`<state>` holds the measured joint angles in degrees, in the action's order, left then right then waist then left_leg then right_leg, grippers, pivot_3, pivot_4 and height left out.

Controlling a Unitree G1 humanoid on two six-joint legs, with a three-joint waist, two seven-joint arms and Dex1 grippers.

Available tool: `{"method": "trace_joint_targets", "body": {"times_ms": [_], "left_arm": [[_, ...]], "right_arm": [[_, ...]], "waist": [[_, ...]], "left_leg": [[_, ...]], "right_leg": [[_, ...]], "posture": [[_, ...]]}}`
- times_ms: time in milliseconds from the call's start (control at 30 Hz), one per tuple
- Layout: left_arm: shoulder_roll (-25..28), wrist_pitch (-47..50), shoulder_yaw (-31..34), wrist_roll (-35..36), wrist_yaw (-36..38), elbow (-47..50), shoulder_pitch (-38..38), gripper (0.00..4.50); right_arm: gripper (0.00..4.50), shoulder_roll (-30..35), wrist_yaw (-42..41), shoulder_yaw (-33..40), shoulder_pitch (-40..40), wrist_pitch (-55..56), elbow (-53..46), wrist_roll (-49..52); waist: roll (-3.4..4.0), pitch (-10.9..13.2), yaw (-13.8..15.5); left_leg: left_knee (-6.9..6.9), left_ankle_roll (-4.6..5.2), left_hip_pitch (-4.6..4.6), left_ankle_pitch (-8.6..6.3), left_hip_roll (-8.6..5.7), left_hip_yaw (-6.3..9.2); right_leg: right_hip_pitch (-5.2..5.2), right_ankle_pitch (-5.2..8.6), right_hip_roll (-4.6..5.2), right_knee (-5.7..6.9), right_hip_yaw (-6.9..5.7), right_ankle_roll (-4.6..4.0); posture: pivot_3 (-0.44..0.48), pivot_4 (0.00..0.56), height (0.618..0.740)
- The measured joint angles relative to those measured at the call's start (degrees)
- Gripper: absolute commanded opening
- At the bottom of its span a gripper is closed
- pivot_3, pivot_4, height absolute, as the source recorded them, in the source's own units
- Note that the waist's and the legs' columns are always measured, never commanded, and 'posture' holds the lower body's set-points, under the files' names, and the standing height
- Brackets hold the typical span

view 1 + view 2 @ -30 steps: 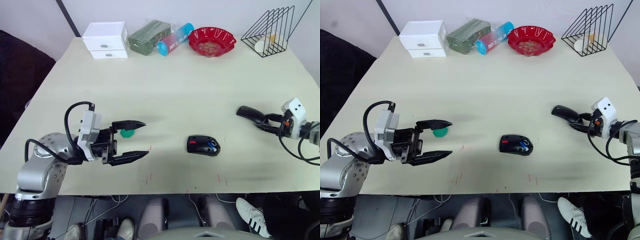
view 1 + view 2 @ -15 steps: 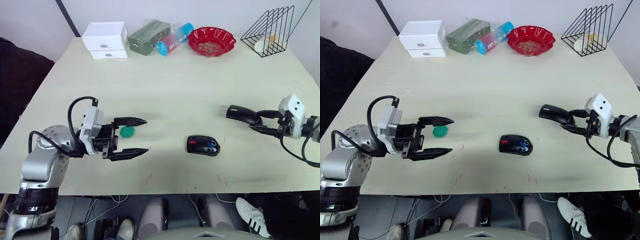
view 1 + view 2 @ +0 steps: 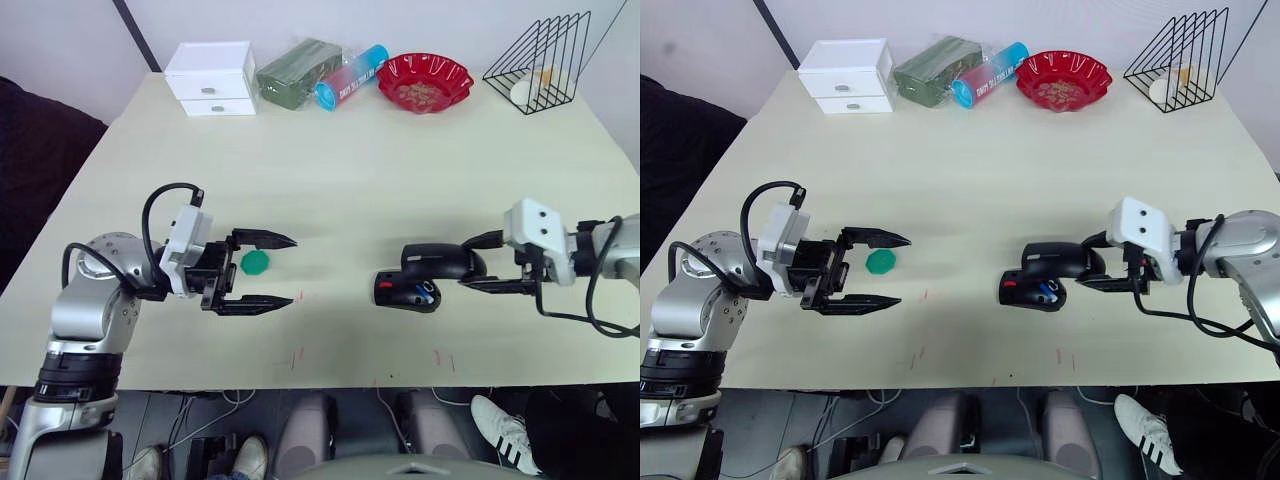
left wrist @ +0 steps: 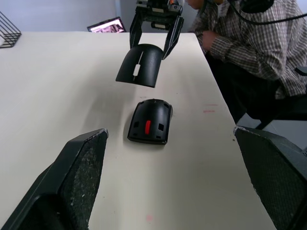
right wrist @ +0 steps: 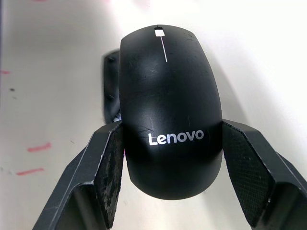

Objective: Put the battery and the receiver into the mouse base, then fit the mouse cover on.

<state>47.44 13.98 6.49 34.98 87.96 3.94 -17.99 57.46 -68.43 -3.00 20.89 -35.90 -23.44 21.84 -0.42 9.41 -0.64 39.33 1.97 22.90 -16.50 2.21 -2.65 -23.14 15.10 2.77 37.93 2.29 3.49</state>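
White "Lenovo" lettering on mouse cover point(image 5: 170, 115) clamped in right end effector point(image 5: 170, 158); left end effector point(image 3: 268, 270) wide.

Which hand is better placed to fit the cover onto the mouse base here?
The right hand. It already grips the mouse cover, held in the air just beside and above the mouse base. The left hand is open, holds nothing, and sits far off by the green disc.
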Motion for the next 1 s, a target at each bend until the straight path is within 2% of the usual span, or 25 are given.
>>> {"method": "trace_joint_targets", "body": {"times_ms": [367, 1000], "left_arm": [[0.71, -2.13, -0.52, -1.1, 1.42, -2.61, -1.99, 4.5], [1.7, -1.84, -0.34, -1.03, 1.23, -0.82, 0.28, 4.5]], "right_arm": [[2.87, -0.38, 4.37, -5.44, 1.41, -5.36, -3.09, -1.61], [2.87, -4.26, 10.17, -14.62, 5.71, -10.51, -5.75, -5.55]], "waist": [[-0.16, 0.09, -0.05], [-0.2, 0.09, -0.04]], "left_leg": [[0.0, 0.0, 0.02, 0.0, 0.0, 0.0], [0.01, 0.0, 0.04, 0.0, 0.01, 0.02]], "right_leg": [[-0.03, 0.0, 0.0, 0.01, 0.0, 0.0], [-0.05, 0.0, 0.0, 0.02, -0.03, 0.0]], "posture": [[0.0, 0.15, 0.74], [0.0, 0.15, 0.74]]}}
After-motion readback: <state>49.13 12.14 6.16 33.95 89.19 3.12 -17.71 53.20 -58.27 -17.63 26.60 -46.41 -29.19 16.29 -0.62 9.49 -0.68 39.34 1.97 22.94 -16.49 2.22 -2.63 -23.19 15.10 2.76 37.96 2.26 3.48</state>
